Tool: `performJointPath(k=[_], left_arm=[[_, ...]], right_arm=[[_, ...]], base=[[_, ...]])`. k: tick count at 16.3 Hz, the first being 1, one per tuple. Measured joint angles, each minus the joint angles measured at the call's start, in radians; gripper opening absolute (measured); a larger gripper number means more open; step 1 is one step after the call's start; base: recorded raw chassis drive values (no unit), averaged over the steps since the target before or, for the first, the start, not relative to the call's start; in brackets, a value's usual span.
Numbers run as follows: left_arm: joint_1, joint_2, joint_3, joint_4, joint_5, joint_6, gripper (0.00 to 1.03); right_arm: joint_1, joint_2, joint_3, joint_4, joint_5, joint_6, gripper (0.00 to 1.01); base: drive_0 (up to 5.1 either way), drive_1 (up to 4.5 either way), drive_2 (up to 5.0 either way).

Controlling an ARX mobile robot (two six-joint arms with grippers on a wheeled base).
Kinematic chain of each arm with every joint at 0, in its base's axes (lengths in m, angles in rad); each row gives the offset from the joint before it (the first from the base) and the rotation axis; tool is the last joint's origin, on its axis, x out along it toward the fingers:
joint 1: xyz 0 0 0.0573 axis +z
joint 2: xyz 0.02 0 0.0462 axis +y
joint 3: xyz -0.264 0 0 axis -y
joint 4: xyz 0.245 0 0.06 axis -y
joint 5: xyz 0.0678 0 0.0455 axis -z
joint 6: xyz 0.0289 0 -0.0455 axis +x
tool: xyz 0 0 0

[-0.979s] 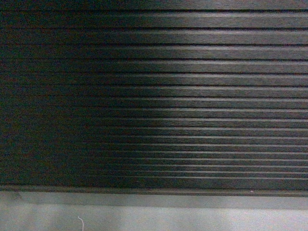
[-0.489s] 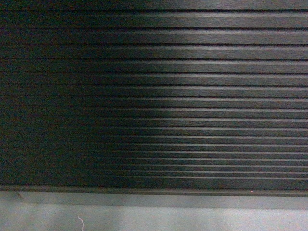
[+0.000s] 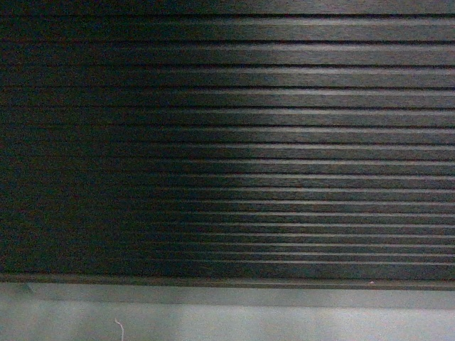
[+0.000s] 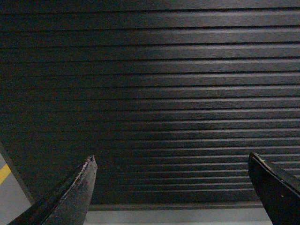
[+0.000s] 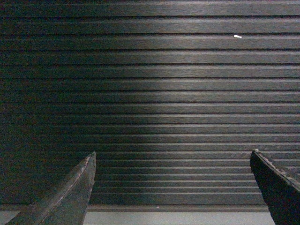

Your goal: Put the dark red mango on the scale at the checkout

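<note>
Black slats of the checkout fill every view, no mango or scale visible, and the left gripper and right gripper are spread wide with nothing between them, so I'd lift the view to the countertop before reaching.

The checkout front of black horizontal slats fills the view above a grey floor strip.

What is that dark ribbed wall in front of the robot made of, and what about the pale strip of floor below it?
The slatted front of the checkout looks like dark laminate or stained wood: fine streaks like brushed grain run along each slat under a dull sheen, though coated metal is possible. The floor looks like smooth, pale grey vinyl or sealed concrete; no seams or texture show.
</note>
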Motion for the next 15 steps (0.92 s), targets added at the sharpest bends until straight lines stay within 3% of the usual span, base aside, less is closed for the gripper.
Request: performJointPath(k=[15], left_arm=[[0.0,0.0,0.0,0.0,0.0,0.0,0.98]], right_arm=[[0.0,0.0,0.0,0.0,0.0,0.0,0.98]], base=[[0.0,0.0,0.0]])
